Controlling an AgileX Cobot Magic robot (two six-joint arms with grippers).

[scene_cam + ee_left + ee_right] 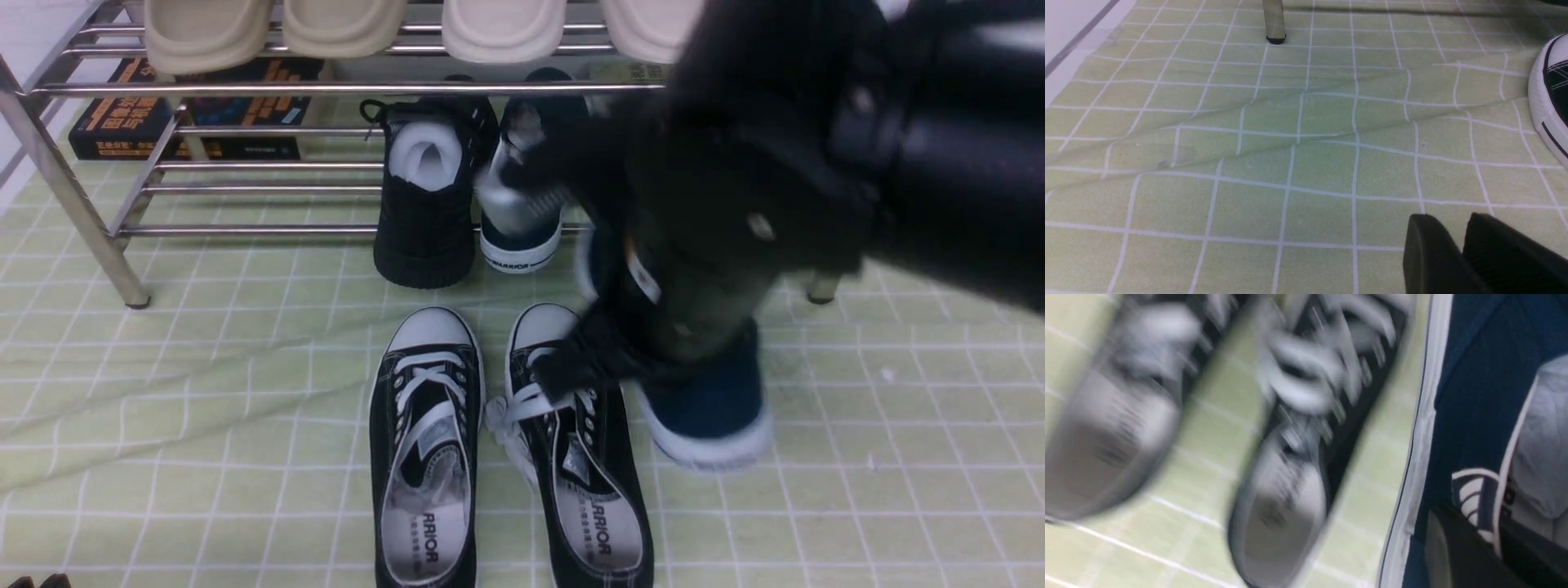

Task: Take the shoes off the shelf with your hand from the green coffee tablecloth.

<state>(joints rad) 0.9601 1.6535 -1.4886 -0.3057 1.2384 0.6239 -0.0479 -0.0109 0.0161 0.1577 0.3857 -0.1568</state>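
One navy shoe [712, 412] with a white sole is over the green tablecloth [204, 392], in front of the chrome shelf [245, 88]. My right gripper [1490, 539] is shut on its side wall, one finger [1437, 551] outside and the other inside by the white paper stuffing. In the front view the black right arm hides most of that shoe. The other navy shoe [522, 220] stands heel-out on the shelf's lower tier. My left gripper [1447, 222] hovers low over bare cloth, slightly open with nothing between its fingers.
Two black lace-up sneakers [424, 441] [580, 465] lie on the cloth just left of the held shoe. A black knit sneaker [429, 204] sits on the lower tier. Beige slippers [343, 24] fill the upper tier. Books [163, 122] lie behind the shelf. A shelf leg [1274, 20] stands ahead of the left gripper.
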